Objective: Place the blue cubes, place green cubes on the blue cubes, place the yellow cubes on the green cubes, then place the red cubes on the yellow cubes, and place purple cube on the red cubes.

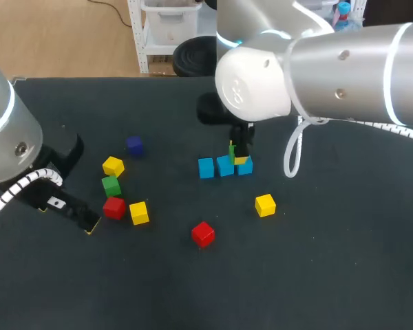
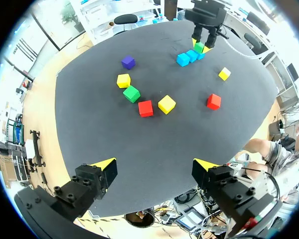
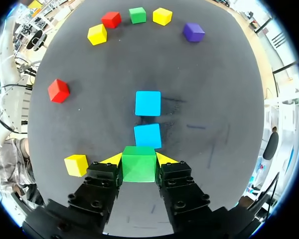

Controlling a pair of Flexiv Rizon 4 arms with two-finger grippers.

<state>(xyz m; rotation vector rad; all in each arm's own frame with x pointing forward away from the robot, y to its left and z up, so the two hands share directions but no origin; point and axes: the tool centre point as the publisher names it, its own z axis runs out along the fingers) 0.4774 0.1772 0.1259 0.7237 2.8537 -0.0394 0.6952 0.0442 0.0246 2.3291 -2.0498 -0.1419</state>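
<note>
Green cube pinched from both sides between the yellow-tipped fingers of the right gripper, held over the right end of the row of blue cubes. Only two of the row's three cubes visible ahead of the fingers in the right wrist view, the third hidden beneath the held cube. Contact between those two impossible to judge. Row itself lying left to right on the dark table, its cubes close together.

Right of the row and nearer the robot, a lone yellow cube. Nearer still, about level with the row's left end, a lone red cube.

Well left of the row, a loose cluster: purple cube farthest back, then second yellow cube, second green cube, and second red cube just beside third yellow cube.

Left gripper farther left than the cluster, well apart from the row, fingers spread wide with bare table between them.
</note>
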